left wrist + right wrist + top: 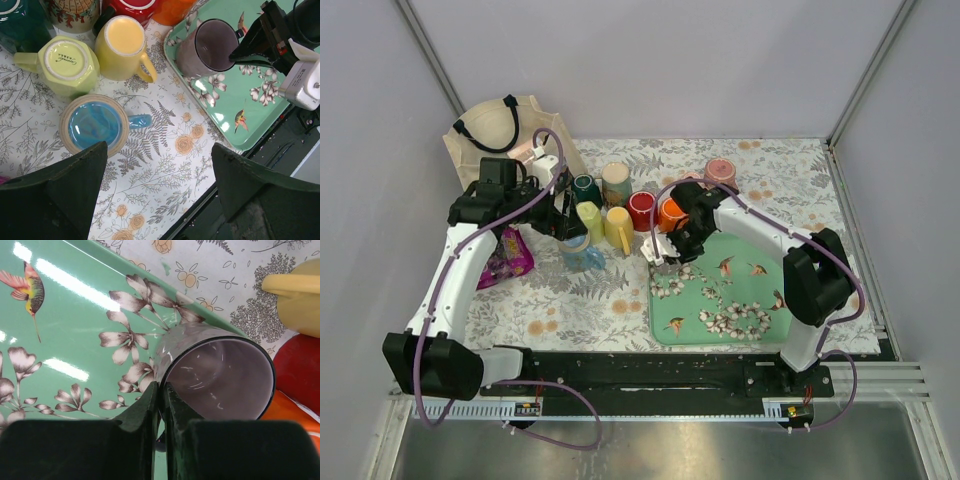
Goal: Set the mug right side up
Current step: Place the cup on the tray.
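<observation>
A purple-grey mug with a dark rim lies tilted on the green floral tray, at its far left corner, mouth toward the camera. It also shows in the left wrist view and the top view. My right gripper is shut on the mug's rim, one finger inside and one outside. My left gripper is open and empty above the floral cloth, just near of a blue mug that stands upside down.
Several mugs cluster behind the tray: lime upside down, yellow, red, orange, teal, patterned, pink. A cream bag and purple packet lie at the left.
</observation>
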You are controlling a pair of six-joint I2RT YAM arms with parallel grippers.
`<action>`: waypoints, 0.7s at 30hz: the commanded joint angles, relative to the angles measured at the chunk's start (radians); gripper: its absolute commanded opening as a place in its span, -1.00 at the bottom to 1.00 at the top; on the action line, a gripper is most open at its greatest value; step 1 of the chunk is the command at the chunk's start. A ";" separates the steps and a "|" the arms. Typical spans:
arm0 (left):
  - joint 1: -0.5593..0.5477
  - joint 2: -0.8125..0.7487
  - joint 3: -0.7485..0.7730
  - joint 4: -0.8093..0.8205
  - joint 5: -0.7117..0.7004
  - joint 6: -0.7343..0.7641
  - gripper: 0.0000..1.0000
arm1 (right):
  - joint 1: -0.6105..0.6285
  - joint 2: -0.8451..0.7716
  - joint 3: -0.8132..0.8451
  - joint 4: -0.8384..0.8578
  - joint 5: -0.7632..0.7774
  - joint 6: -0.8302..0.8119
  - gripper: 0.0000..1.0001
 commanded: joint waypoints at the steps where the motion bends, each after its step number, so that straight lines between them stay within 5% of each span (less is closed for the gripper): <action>1: 0.007 0.012 0.036 0.033 -0.005 0.008 0.75 | -0.020 0.006 0.006 0.047 0.037 -0.019 -0.86; 13: 0.005 0.034 0.036 0.048 0.006 0.003 0.75 | -0.047 -0.106 -0.003 0.113 -0.011 0.070 -0.04; 21: 0.005 0.043 0.128 -0.019 -0.045 0.100 0.75 | -0.245 -0.148 0.107 0.418 -0.143 0.861 0.03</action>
